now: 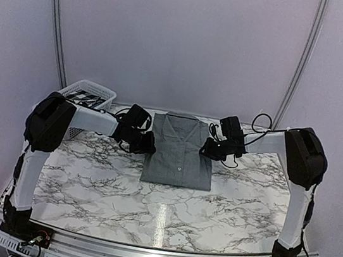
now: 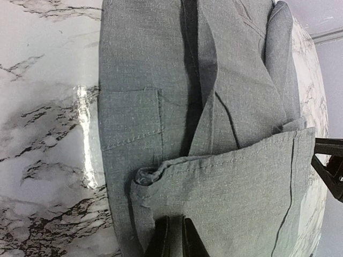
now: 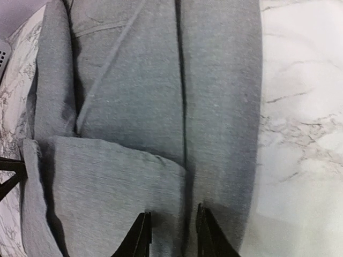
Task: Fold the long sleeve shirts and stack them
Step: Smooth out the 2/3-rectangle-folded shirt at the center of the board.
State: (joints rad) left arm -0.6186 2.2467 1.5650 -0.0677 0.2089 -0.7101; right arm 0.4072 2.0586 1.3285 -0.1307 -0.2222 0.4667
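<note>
Shirt: we are seeing a plain grey woven button-front shirt (image 1: 178, 152) lying folded on the white marble table (image 1: 118, 191).
Left end effector (image 2: 174, 220): we are pinching the shirt's edge.
Right end effector (image 3: 172, 215): we are holding it open over the shirt.

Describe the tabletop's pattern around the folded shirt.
White marble-patterned tabletop with dark grey veins; clearest from top external.

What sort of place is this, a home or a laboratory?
Probably a robot laboratory booth: plain white walls close in a marble-patterned table, two robot arms are bolted to a metal rail, and a grey shirt lies between them.
</note>
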